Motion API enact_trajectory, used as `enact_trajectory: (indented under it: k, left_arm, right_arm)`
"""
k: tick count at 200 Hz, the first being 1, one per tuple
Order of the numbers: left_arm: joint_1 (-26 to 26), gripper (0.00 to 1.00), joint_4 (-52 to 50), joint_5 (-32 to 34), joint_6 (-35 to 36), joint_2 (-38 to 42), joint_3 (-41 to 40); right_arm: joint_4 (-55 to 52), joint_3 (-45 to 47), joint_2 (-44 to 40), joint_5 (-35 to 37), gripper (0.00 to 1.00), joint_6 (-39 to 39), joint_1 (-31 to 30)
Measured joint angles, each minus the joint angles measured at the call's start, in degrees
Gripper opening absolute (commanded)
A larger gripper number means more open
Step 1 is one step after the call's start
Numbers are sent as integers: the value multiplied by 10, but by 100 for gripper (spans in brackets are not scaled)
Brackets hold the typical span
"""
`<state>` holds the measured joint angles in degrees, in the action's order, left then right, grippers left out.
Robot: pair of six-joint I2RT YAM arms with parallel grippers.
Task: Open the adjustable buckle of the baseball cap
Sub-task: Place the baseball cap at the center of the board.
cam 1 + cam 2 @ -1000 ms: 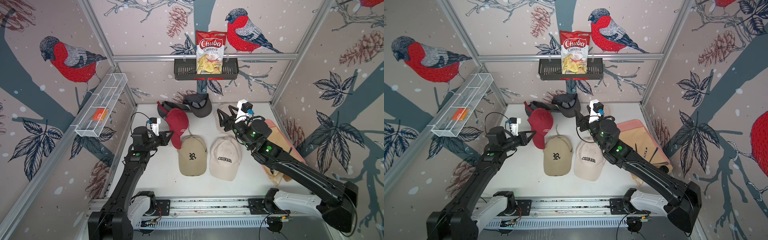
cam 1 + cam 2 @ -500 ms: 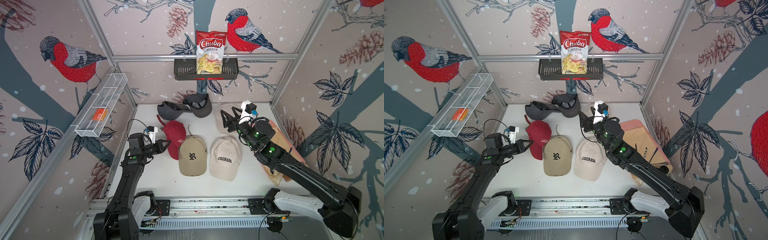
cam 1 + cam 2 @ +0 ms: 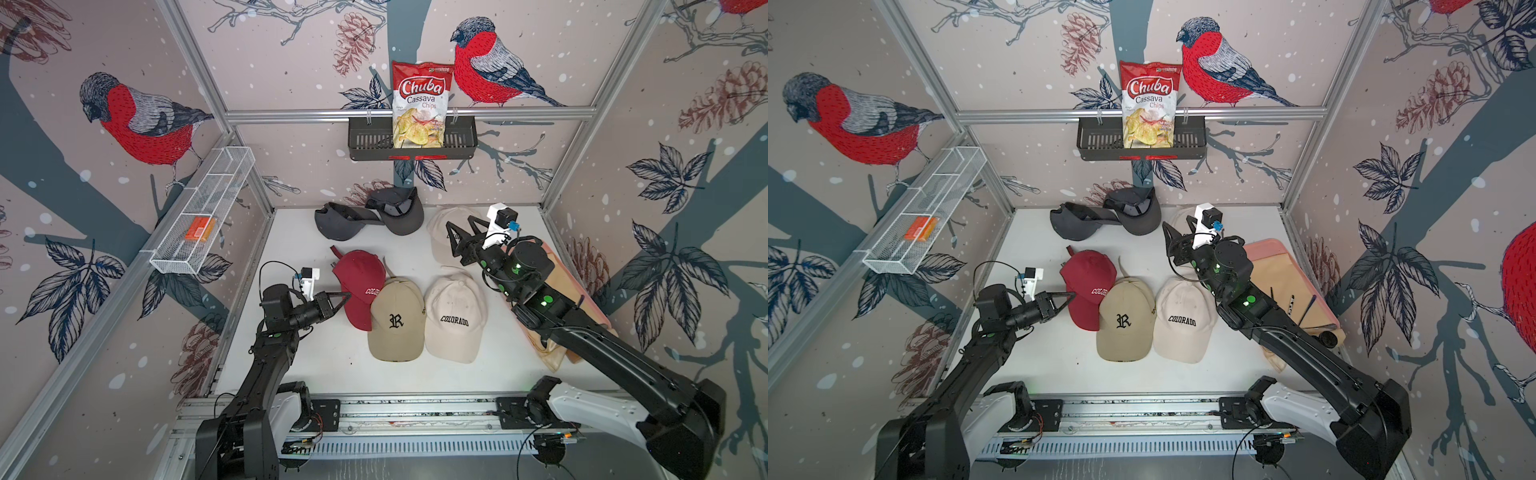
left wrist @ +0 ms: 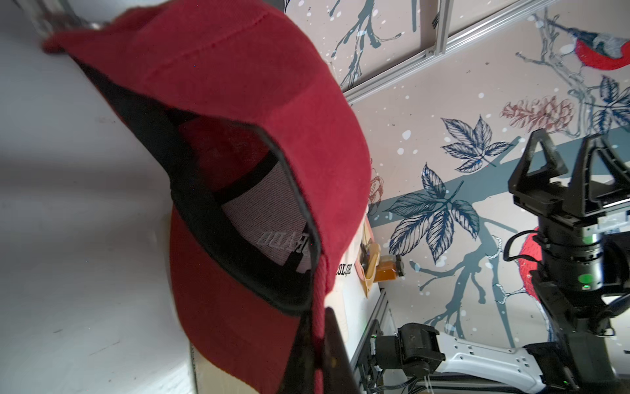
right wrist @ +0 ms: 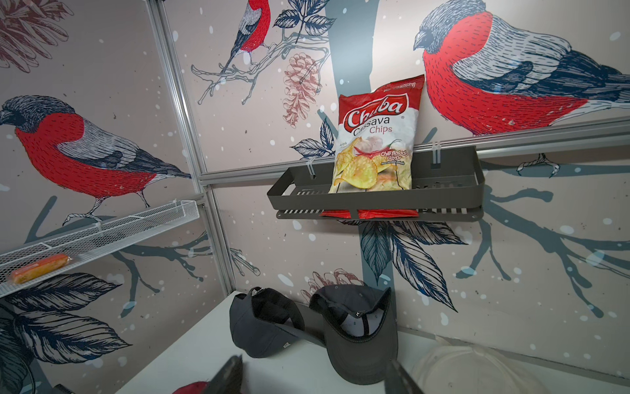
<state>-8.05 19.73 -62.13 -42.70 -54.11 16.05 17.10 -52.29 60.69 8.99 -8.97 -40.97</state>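
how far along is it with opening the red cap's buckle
Done: the left gripper has the red cap pinched by its back strap, jaws closed on the fabric in the left wrist view. In hand: only that hold. Left: only letting go. The strap end at the cap's back sits in the left gripper's fingers, and the right gripper hovers with jaws open and empty, away from it. Looks nearly done.

Bullfinch wallpaper (image 3: 291, 62) (snow-flecked), white tabletop (image 3: 307, 353), aluminium rails (image 3: 291, 116).
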Motion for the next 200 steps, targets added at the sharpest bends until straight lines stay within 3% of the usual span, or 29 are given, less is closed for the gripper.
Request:
enact_trajectory:
  k: [15, 43, 119, 177, 200]
  left_arm:
    - [0, 0, 42, -4, -41, 5, -20]
    - [0, 0, 29, 8, -44, 8, -14]
    - [-1, 0, -248, 122, 144, -75, 145]
    - [-7, 7, -251, 43, 200, -170, 174]
    - [-9, 11, -269, 43, 226, -215, 213]
  right_arm:
    - [0, 2, 1, -4, 69, -2, 2]
    - [2, 5, 1, -11, 69, -2, 5]
    - [4, 21, -6, -18, 69, -2, 13]
    - [4, 25, -4, -28, 69, -4, 16]
    - [4, 25, -4, -32, 69, -4, 17]
